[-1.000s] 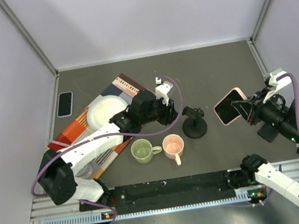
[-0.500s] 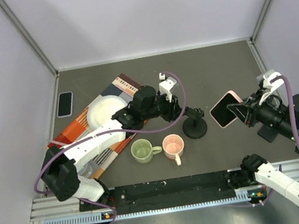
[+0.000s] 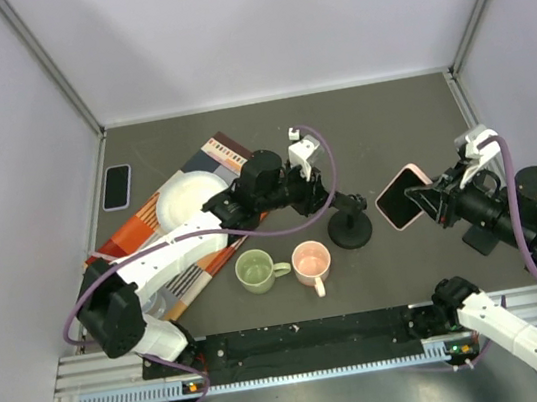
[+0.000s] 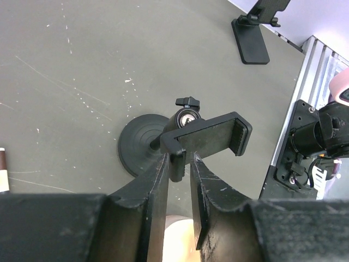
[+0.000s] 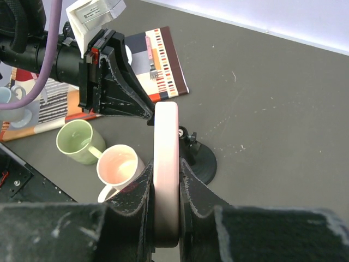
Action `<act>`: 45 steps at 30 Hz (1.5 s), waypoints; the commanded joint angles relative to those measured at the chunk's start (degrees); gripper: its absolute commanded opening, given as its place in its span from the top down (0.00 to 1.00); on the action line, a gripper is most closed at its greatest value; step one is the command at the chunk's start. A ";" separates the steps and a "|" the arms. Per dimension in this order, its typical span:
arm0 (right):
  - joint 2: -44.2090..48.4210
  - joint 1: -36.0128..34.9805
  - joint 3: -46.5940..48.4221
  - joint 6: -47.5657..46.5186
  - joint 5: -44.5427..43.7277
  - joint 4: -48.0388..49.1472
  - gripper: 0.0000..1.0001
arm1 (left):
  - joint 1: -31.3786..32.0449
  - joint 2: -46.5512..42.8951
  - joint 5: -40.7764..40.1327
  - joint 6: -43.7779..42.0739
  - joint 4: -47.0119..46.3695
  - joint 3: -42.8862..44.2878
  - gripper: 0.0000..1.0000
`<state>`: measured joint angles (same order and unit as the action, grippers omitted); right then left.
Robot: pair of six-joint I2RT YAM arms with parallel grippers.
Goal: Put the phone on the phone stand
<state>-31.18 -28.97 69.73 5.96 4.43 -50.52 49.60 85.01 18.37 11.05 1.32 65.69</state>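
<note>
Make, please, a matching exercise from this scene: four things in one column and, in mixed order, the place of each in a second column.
Things:
1 pink phone
2 phone stand
3 green mug
4 black phone

Places:
A beside the pink mug
B lying alone at the far left
C in the right gripper
D clamp right at the left gripper

Pairs: 1-C, 2-D, 3-A, 4-B.
</note>
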 commanded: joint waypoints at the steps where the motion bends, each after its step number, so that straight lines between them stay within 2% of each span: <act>1: -0.02 -0.12 0.58 -0.51 0.58 6.49 1.00 | 0.14 0.24 1.58 0.38 -2.46 2.34 0.71; 15: -0.11 -0.12 -0.04 -0.42 1.55 7.02 1.00 | 0.14 2.00 0.97 0.29 -1.76 2.69 0.64; 21: -2.30 -0.12 -0.74 -0.95 4.70 7.37 1.00 | 0.14 2.09 1.49 0.38 -2.20 2.95 0.73; 24: -4.24 -0.12 -0.74 -0.77 5.85 7.46 1.00 | 0.14 2.53 2.02 0.11 -1.94 3.39 0.81; 25: -4.85 -0.03 -0.39 -0.86 6.29 7.37 1.00 | 0.14 2.61 2.02 -0.06 -1.85 3.39 0.86; 28: -7.22 -0.03 0.40 -0.51 6.82 7.46 1.00 | 0.14 2.70 1.49 -0.59 -1.59 3.39 0.90; 30: -8.11 -0.12 0.93 -0.33 7.26 7.63 1.00 | 0.14 2.79 1.32 -1.12 -1.59 3.57 0.85; 31: -8.20 -0.12 1.02 -0.33 7.44 7.63 1.00 | 0.14 2.70 1.23 -1.29 -1.59 3.83 0.79; 34: -8.20 -0.12 1.11 -0.07 7.61 8.33 1.00 | 0.14 2.79 0.79 -1.64 0.26 3.92 0.73; 45: -9.69 -0.12 0.66 0.28 8.76 9.48 1.00 | 0.14 3.93 1.32 -2.52 0.26 4.71 0.75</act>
<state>-40.64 -28.97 68.60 5.63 12.14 -47.81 49.56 88.16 18.83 9.67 3.11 67.88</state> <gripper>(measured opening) 0.137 0.251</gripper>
